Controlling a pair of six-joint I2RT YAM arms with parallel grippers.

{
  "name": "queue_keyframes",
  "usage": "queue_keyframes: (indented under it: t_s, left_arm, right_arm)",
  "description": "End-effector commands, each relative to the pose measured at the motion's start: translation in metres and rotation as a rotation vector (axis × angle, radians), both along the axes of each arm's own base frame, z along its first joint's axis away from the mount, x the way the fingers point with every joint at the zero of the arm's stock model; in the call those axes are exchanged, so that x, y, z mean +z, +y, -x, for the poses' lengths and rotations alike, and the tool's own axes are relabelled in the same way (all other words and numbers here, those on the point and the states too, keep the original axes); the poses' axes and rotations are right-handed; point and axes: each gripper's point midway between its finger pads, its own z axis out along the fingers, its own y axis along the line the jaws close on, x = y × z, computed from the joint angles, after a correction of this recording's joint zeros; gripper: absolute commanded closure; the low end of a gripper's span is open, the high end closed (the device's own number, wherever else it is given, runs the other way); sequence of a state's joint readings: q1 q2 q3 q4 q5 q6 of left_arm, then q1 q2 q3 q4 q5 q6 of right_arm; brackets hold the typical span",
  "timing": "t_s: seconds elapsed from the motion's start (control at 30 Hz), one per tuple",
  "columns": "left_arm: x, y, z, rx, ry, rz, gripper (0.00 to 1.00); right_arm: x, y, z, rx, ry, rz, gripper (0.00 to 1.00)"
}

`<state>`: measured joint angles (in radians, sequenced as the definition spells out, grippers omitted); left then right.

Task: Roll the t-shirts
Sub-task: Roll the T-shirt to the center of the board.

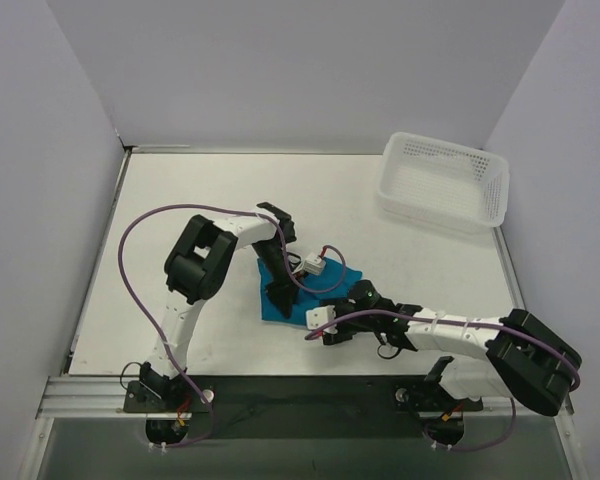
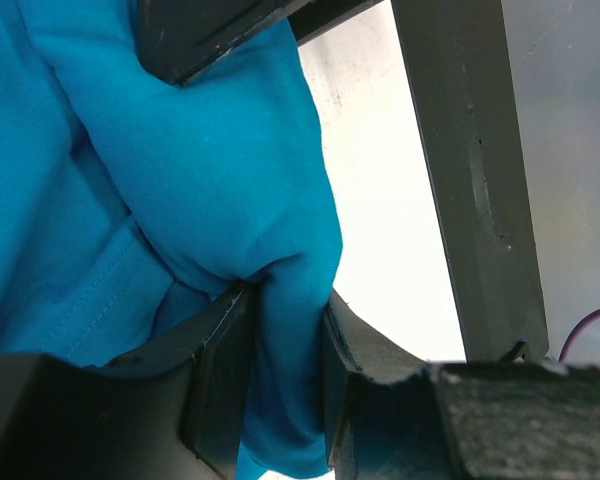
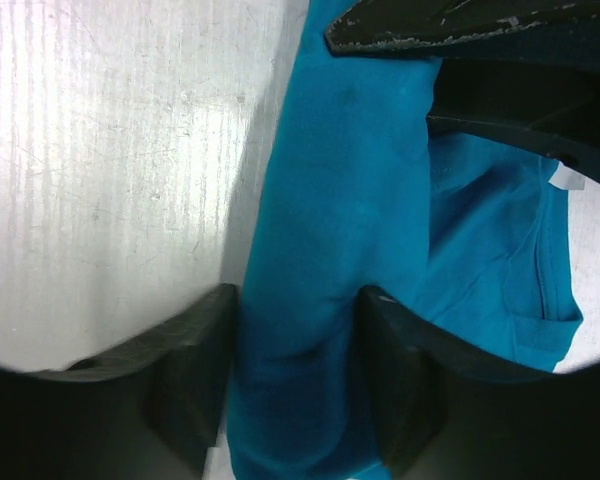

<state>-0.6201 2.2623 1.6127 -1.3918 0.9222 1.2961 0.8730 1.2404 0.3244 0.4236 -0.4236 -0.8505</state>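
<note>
A teal-blue t-shirt (image 1: 330,283) lies bunched on the white table, between both arms near the front middle. My left gripper (image 1: 278,296) points down onto its left part and is part open around a fold of the cloth (image 2: 280,330), which is between the two dark fingers. My right gripper (image 1: 332,322) comes in from the right at the shirt's near edge and is closing on a thick rolled fold (image 3: 320,330). In the right wrist view the left arm's fingers (image 3: 460,30) show at the top over the shirt.
A white perforated plastic basket (image 1: 446,180) stands at the back right of the table (image 1: 180,200). Grey walls close in the left, back and right sides. Purple cables loop from both arms.
</note>
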Motion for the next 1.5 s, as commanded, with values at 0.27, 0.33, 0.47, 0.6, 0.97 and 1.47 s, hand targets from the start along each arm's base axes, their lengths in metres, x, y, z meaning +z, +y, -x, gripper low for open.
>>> queue_keyframes:
  t_s: [0.27, 0.33, 0.47, 0.6, 0.97, 1.47]
  left_arm:
    - [0.026, 0.009, 0.021, 0.032, 0.109, -0.024, 0.45]
    - [0.035, 0.010, 0.018, 0.076, 0.102, -0.046, 0.03]
    - [0.054, 0.013, -0.014, 0.273, 0.031, -0.062, 0.03]
    - [0.054, 0.046, -0.071, 0.664, -0.129, -0.249, 0.03]
    - [0.169, 0.126, -0.159, 1.149, -0.903, -0.096, 0.03]
    - [0.101, 0.037, -0.043, 0.233, -1.554, 0.281, 0.03]
  right_arm:
    - [0.001, 0.011, 0.003, 0.020, 0.197, 0.049, 0.83]
    - [0.008, 0.008, -0.001, 0.011, 0.253, 0.045, 1.00]
    - [0.025, 0.013, 0.001, 0.011, 0.389, 0.000, 1.00]
    - [0.029, 0.010, 0.014, 0.004, 0.551, 0.015, 1.00]
    - [0.029, 0.018, -0.015, -0.189, 0.968, -0.039, 1.00]
    - [0.026, 0.009, -0.047, -0.427, 1.449, -0.170, 1.00]
